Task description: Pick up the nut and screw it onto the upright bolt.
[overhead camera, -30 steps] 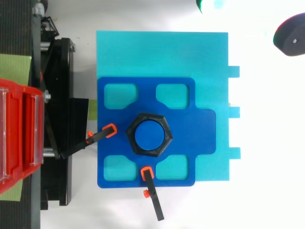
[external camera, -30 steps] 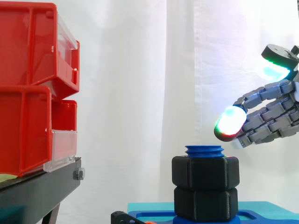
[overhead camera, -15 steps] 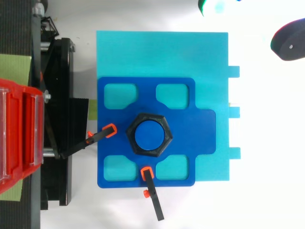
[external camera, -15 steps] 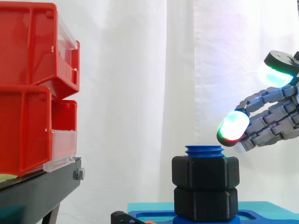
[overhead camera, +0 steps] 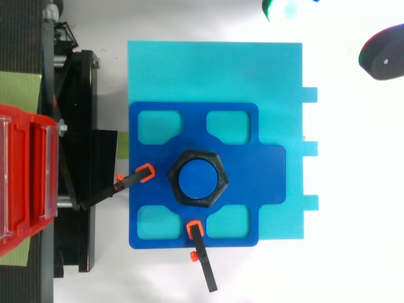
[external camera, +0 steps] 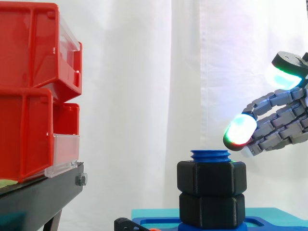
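Observation:
A blue upright bolt point(external camera: 210, 155) stands on the dark blue fixture plate point(overhead camera: 252, 170); from above its round top point(overhead camera: 197, 179) shows. A black hex nut point(external camera: 211, 178) sits threaded near the bolt's top, above a second black hex piece point(external camera: 211, 210). In the top view the nut point(overhead camera: 219, 169) rings the bolt. My hand point(external camera: 279, 125) hovers to the right of the bolt and slightly above it, apart from the nut. Its fingers are relaxed and hold nothing. One glowing fingertip point(external camera: 239, 130) points toward the bolt's top.
Stacked red bins point(external camera: 29, 91) stand on a black stand at the left. The fixture plate rests on a cyan base point(overhead camera: 214, 69). Two black clamps with orange tips point(overhead camera: 136, 178) point(overhead camera: 201, 252) press on the plate's left and front edges.
Over the last second my hand has barely moved. The nut and bolt have not moved.

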You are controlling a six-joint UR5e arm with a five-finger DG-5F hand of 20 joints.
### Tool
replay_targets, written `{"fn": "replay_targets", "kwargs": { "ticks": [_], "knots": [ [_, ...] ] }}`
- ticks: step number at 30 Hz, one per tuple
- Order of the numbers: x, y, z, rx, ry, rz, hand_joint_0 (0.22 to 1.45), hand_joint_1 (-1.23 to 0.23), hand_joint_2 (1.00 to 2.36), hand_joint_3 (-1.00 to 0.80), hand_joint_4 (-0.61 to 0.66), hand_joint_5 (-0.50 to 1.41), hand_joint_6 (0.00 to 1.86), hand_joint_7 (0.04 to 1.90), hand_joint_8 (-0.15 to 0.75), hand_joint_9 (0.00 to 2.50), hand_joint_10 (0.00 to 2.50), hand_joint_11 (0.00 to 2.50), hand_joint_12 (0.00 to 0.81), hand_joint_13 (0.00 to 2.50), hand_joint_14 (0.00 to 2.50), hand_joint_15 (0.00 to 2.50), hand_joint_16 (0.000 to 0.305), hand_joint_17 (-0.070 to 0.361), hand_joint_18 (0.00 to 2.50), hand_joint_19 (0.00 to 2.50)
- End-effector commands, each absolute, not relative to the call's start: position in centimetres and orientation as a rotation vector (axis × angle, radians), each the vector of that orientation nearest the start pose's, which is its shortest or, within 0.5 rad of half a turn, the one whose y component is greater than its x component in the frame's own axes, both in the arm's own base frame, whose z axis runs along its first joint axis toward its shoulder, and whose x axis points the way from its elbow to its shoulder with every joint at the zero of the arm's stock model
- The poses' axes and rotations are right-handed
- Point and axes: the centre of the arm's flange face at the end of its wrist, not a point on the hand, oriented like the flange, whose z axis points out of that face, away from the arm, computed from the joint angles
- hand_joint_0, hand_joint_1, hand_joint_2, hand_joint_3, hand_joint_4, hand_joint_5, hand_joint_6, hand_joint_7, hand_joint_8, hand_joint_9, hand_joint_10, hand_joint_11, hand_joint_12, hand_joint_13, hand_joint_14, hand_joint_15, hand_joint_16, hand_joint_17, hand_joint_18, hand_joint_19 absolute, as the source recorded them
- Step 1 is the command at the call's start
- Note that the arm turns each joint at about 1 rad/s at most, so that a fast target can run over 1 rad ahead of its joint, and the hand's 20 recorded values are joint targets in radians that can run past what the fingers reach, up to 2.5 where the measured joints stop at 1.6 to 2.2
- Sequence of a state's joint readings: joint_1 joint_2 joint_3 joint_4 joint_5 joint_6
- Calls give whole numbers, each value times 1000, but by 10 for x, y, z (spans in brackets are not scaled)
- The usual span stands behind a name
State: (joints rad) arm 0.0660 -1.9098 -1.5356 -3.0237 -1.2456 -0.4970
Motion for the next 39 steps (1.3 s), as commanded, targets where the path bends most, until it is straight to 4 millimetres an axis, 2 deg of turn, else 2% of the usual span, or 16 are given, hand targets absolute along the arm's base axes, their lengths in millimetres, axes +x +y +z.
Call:
{"fn": "replay_targets", "kwargs": {
  "ticks": [1, 39],
  "knots": [
    [599, -126, 330, 1061, 1429, 545, 472, -353, 1000, -500, 30, -253, 502, 709, 153, 0, 0, 0, 322, 0, 0, 0, 48, 109, 0, 0],
    [600, -126, 331, 1062, 1426, 544, 471, -340, 1000, -500, 53, -261, 502, 755, 145, 0, 0, 0, 315, 0, 0, 0, 49, 109, 0, 0]
  ]
}}
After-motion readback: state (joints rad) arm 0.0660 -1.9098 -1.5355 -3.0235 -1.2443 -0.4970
